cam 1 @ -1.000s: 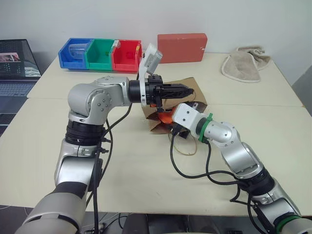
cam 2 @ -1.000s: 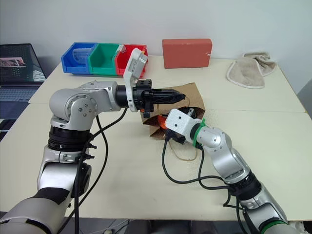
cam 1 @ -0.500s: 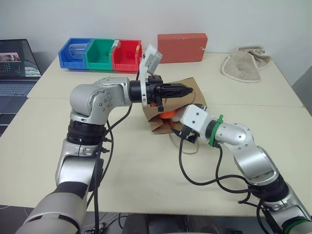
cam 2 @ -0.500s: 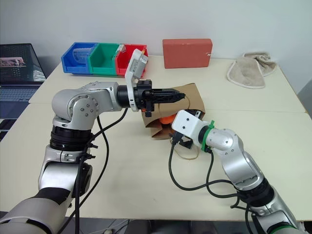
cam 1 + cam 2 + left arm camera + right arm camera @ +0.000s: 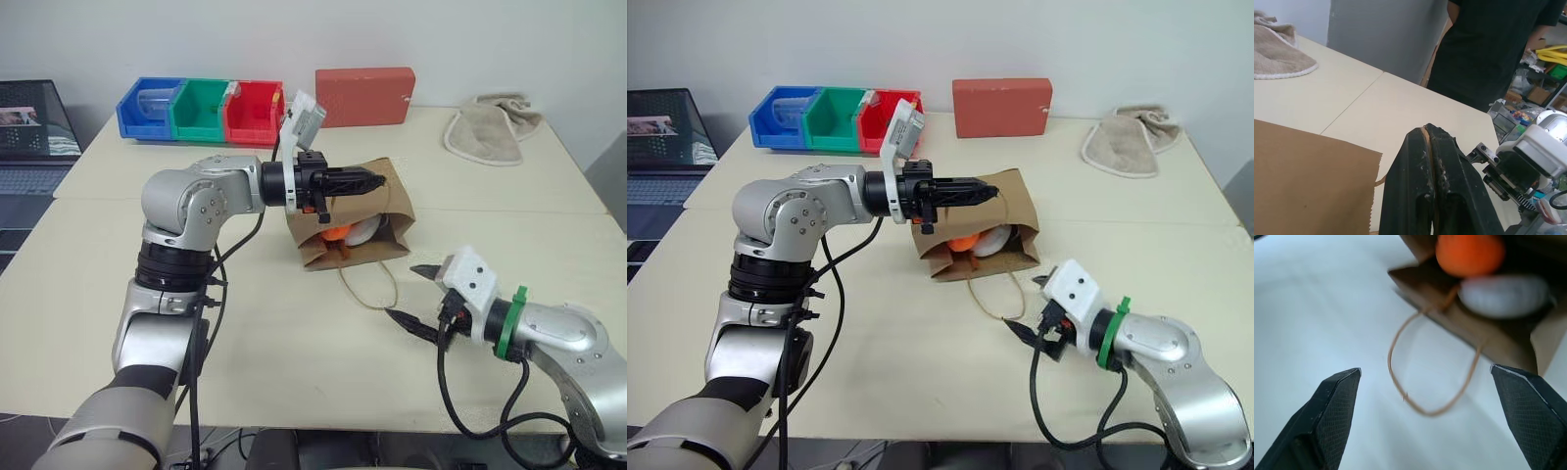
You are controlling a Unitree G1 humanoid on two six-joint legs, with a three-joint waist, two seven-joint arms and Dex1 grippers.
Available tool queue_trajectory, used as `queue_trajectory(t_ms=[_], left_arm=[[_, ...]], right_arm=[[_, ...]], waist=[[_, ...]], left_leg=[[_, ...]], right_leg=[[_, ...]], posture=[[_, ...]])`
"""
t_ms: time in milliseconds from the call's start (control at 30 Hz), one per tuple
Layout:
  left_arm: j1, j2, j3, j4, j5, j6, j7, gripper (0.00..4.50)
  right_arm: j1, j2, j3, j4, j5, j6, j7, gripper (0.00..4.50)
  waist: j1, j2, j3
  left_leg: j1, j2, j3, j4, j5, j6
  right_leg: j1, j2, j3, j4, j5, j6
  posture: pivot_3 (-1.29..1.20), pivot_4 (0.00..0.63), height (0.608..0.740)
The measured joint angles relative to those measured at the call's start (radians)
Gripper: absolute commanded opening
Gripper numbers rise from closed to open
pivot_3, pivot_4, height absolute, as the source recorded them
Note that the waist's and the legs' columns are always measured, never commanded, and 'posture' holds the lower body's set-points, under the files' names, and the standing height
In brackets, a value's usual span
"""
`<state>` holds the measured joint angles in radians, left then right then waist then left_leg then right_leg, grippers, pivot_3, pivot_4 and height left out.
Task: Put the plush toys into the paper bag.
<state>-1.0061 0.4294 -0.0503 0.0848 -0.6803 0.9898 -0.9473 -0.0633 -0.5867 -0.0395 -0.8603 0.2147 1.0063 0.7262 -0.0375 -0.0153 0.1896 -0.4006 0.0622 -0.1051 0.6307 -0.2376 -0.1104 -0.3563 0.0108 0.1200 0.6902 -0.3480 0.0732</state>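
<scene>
On the cream table [image 5: 245, 323] in front of you, the paper bag [image 5: 1011, 201] lies on its side with its mouth facing you, and both plush toys sit inside it: the orange carrot [image 5: 964, 241] on the left of the opening and the white egg figure [image 5: 994, 239] just beside it on the right. One tan looped handle [image 5: 997, 297] trails out of the mouth onto the tabletop. Your left gripper [image 5: 372, 180] reaches level across the upper edge of the bag, its two black fingers pressed fully together; whether they pinch the paper or the other handle you cannot tell from these views. Your right gripper [image 5: 413, 294] hangs near the table on the near side of the bag, apart from it, with its fingers [image 5: 1334, 406] spread wide and nothing between them; its wrist view looks past the handle loop into the bag's mouth at both toys. Along the far edge you have three joined bins [image 5: 201, 111] in blue, green and red, a red rectangular box [image 5: 364, 96], and a beige cloth towel [image 5: 493, 127] at the far right. A laptop [image 5: 34, 132] stands at the left, and a person in dark clothes [image 5: 1488, 44] stands beyond the table's right end.
</scene>
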Motion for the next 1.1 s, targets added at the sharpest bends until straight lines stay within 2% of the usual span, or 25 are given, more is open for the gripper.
queue_trajectory(t_ms=[133, 333, 400, 733, 767, 1100], left_arm=[[0.0, -0.001, 0.0, -0.001, 0.0, -0.002, -0.001, 0.0], [0.0, -0.001, 0.0, 0.0, 0.002, -0.016, -0.002, 0.0], [0.0, 0.0, 0.0, 0.0, 0.002, -0.016, -0.002, 0.0], [0.0, 0.001, 0.0, 0.0, 0.002, -0.017, -0.002, 0.0], [0.0, 0.001, 0.0, 0.0, 0.002, -0.017, -0.002, 0.0], [-0.003, 0.002, 0.0, 0.006, 0.015, -0.037, -0.005, 0.0]], right_arm=[[-0.026, 0.101, 0.059, 0.16, -0.05, -0.012, -0.152, 4.42], [-0.117, 0.196, 0.111, 0.322, -0.071, -0.048, -0.24, 4.42], [-0.12, 0.199, 0.124, 0.361, -0.077, -0.069, -0.254, 3.87], [-0.135, 0.206, 0.151, 0.375, -0.068, -0.089, -0.26, 0.28], [-0.135, 0.209, 0.153, 0.375, -0.066, -0.089, -0.262, 0.04], [-0.134, 0.211, 0.112, 0.327, 0.026, -0.022, -0.263, 0.04]], waist=[[-0.005, 0.0, 0.0], [-0.005, 0.0, 0.0], [-0.002, 0.0, 0.0], [-0.001, 0.0, 0.0], [-0.001, 0.0, 0.0], [-0.001, 0.001, 0.0]], left_leg=[[0.0, 0.0, 0.0, 0.0, 0.0, 0.0], [-0.001, 0.0, 0.0, -0.001, 0.002, -0.002], [-0.002, 0.0, -0.001, -0.001, 0.002, -0.003], [-0.002, 0.0, -0.001, -0.001, 0.002, -0.003], [-0.002, 0.0, -0.001, -0.001, 0.002, -0.003], [-0.002, 0.0, -0.001, -0.001, 0.002, -0.003]], right_leg=[[0.0, 0.0, 0.001, 0.001, 0.0, 0.0], [-0.002, 0.0, 0.0, 0.0, 0.0, 0.0], [-0.002, 0.0, 0.0, -0.001, 0.0, 0.0], [-0.002, 0.0, -0.001, -0.001, 0.0, 0.0], [-0.002, 0.0, -0.001, -0.001, 0.0, 0.0], [-0.002, 0.0, 0.0, -0.001, 0.0, 0.0]], posture=[[0.0, 0.15, 0.74], [0.0, 0.15, 0.74], [0.0, 0.15, 0.74], [0.0, 0.15, 0.74], [0.0, 0.15, 0.74], [0.0, 0.15, 0.74]])
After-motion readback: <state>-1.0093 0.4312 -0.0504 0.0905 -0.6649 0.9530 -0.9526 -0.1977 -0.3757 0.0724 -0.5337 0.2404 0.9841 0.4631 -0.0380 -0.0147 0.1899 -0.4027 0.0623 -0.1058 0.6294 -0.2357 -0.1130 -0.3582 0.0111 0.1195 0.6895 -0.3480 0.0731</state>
